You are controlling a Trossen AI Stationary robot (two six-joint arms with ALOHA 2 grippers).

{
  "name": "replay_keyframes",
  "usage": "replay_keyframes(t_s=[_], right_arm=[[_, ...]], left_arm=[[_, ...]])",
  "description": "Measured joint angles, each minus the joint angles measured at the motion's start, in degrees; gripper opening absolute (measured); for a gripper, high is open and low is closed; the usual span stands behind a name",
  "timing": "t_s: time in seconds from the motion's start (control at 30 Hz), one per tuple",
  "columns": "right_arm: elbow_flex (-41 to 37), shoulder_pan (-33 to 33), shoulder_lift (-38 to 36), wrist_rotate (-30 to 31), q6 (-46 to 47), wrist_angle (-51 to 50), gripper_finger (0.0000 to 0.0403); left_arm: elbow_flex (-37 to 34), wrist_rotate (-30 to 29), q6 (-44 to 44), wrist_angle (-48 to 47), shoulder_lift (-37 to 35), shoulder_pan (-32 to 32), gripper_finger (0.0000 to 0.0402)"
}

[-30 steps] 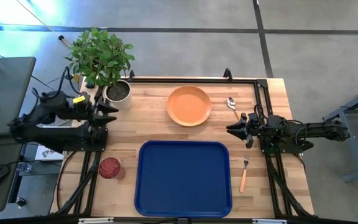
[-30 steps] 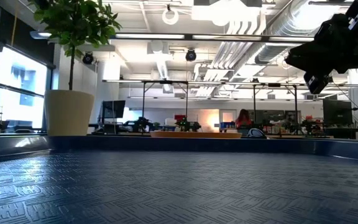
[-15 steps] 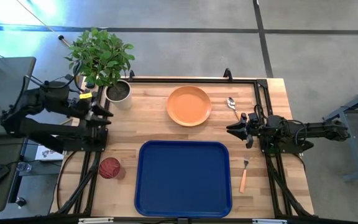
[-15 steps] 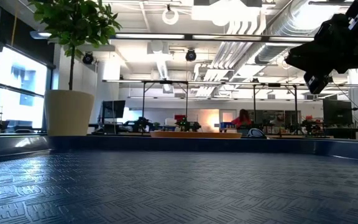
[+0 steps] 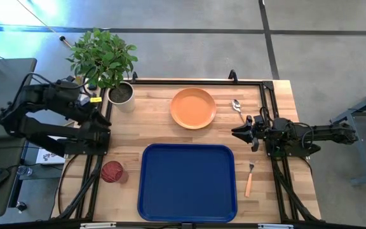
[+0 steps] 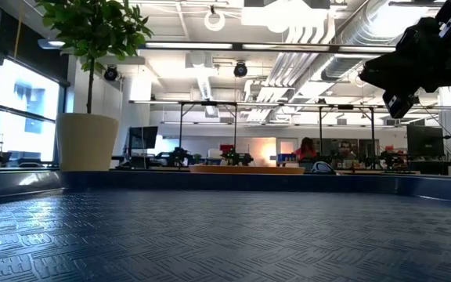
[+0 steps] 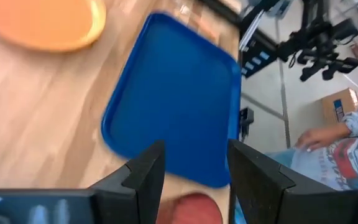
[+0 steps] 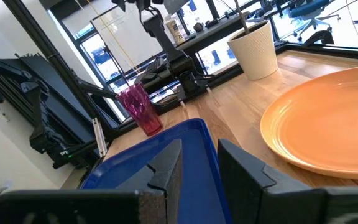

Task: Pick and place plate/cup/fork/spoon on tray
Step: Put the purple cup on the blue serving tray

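Note:
The orange plate lies at the table's far middle, with the spoon to its right. The blue tray lies at the near middle. The fork lies right of the tray, and the dark-red cup stands left of it. My left gripper is open and empty at the table's left edge, tipped down; its wrist view shows the tray and the cup below it. My right gripper is open and empty, between the spoon and the fork, pointing left between the plate and the tray.
A potted plant stands at the far left corner, close to my left arm. The black frame runs along the table's edges. A person's hand and sleeve show beyond the table's near side in the left wrist view.
My left arm has drawn back toward the table's left edge, and its gripper has tipped down toward the table. The tableware and the tray have stayed where they were.

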Motion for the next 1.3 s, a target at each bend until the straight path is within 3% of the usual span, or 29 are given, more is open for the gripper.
replay_keyframes(t_s=[0.2,0.4,0.6,1.3], right_arm=[[0.00,-0.01,0.00,0.01,0.00,0.00,0.0094],[0.01,0.01,0.00,0.02,0.00,0.00,0.0094],[0.02,0.00,0.00,0.02,0.00,-0.02,0.0094],[0.01,0.01,0.00,0.02,0.00,-0.04,0.0094]], left_arm=[[0.35,5.00,-5.78,-7.41,2.03,0.00,0.0163],[0.35,5.04,-7.86,-14.18,3.65,0.02,0.0163],[0.04,5.04,-13.94,-14.07,3.94,-1.05,0.0163],[0.00,1.04,-14.21,-13.07,13.70,-19.58,0.0163]])
